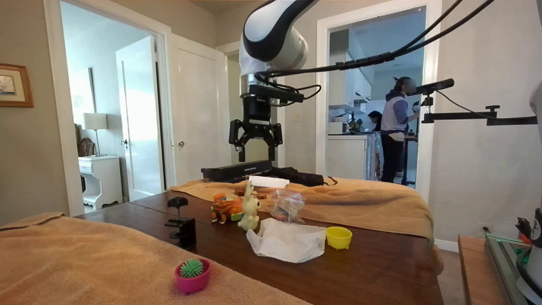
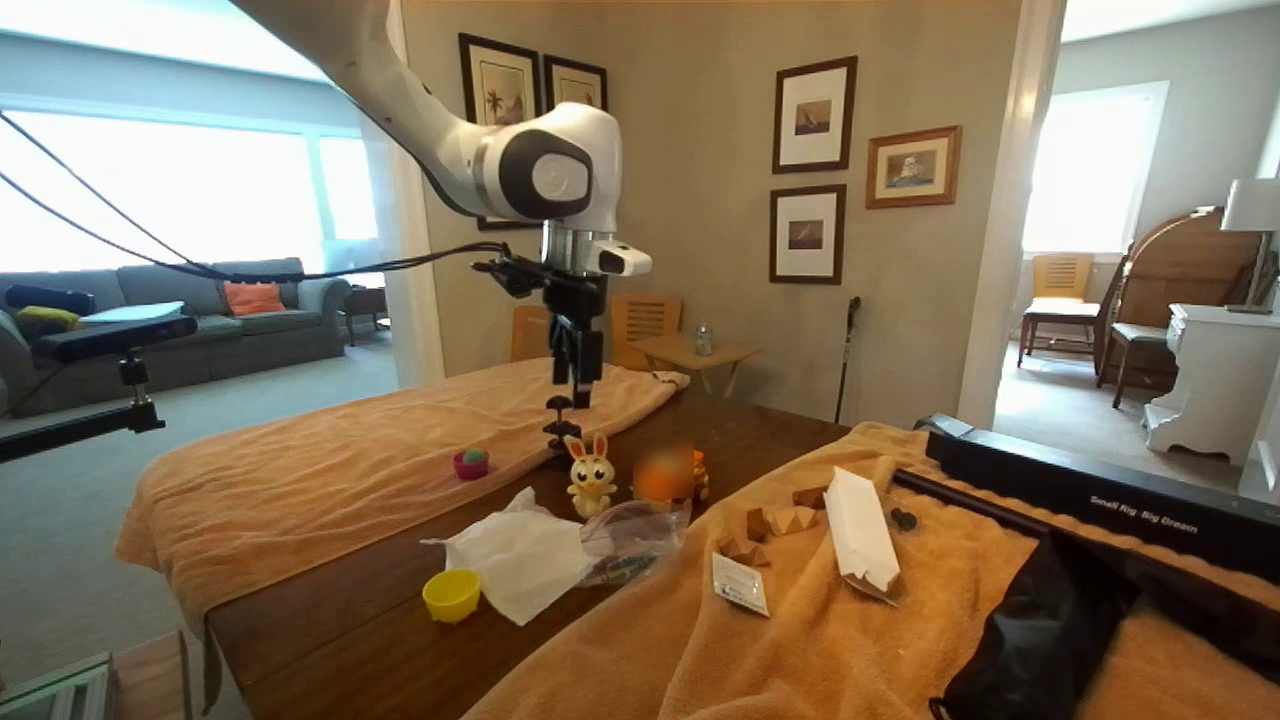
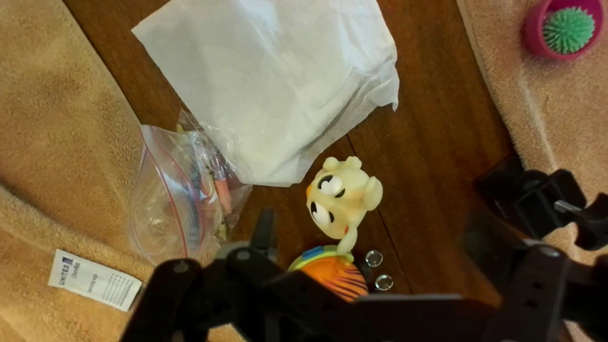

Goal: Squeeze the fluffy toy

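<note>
No plainly fluffy toy shows. A soft-looking green spiky ball (image 1: 192, 268) sits in a pink cup (image 1: 192, 284) on the orange towel; it shows also in an exterior view (image 2: 474, 456) and at the upper right of the wrist view (image 3: 568, 30). A cream rabbit figure (image 1: 250, 212) stands upright on the brown table, seen also in an exterior view (image 2: 591, 482) and the wrist view (image 3: 342, 202). My gripper (image 1: 256, 157) is open and empty, pointing down well above the table. In the wrist view its fingers (image 3: 375, 237) are wide apart, with the rabbit beyond them.
An orange toy vehicle (image 1: 226, 207) stands beside the rabbit. A black clamp (image 3: 546, 204) rises at the table edge near the pink cup. A white sheet (image 1: 292, 241), a clear plastic bag (image 1: 288, 205) and a yellow cup (image 1: 338, 237) lie nearby. A white box (image 2: 860, 535) lies on the other towel.
</note>
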### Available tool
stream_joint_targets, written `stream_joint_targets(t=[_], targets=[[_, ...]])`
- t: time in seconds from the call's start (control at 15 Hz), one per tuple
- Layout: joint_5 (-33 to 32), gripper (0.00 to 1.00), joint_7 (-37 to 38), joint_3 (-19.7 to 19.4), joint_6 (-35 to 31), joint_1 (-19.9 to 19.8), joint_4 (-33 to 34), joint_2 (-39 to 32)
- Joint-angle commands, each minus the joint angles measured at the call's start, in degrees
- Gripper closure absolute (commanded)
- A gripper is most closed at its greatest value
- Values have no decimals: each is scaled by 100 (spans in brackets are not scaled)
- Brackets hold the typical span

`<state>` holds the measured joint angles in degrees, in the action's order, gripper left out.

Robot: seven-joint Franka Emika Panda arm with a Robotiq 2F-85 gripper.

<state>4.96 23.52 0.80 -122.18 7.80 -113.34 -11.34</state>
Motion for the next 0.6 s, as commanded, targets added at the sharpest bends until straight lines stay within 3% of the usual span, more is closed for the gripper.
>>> stream_joint_targets(t=[0.0,0.53], targets=[[-6,0,-972,122,303,-165,8,200],[-168,0,-2045,114,648,-259,21,355]])
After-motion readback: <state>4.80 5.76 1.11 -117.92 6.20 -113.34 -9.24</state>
